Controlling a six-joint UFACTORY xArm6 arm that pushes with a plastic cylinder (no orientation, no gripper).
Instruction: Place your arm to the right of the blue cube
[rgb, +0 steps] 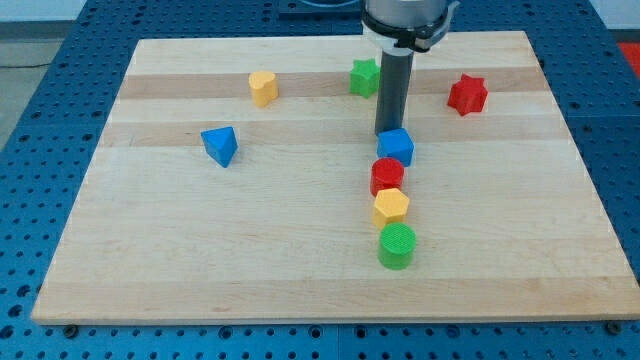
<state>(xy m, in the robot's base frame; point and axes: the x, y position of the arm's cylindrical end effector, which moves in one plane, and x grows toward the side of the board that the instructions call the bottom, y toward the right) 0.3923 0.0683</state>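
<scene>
Bench (150, 260): pale wooden board on a blue perforated surface, carrying eight blocks. Rod: dark, upright, descending from the view's top; the tip (388, 135) sits at the upper-left edge of the blue cube (397, 147), touching or just short of it, on the side toward the view's top. Fingers: none fitted, so nothing is held; the rod ends bare. Blue cube: right of centre, heading a column running toward the view's bottom, namely red cylinder (387, 176), just below and touching it, yellow hexagonal block (391, 207), then green cylinder (397, 246). Green star (364, 77): near the top edge, just left of the rod. Red star (467, 94): well to the view's right. Yellow heart-like block (263, 87): upper left. Blue triangular block (220, 145): at the left, standing apart from the others.
</scene>
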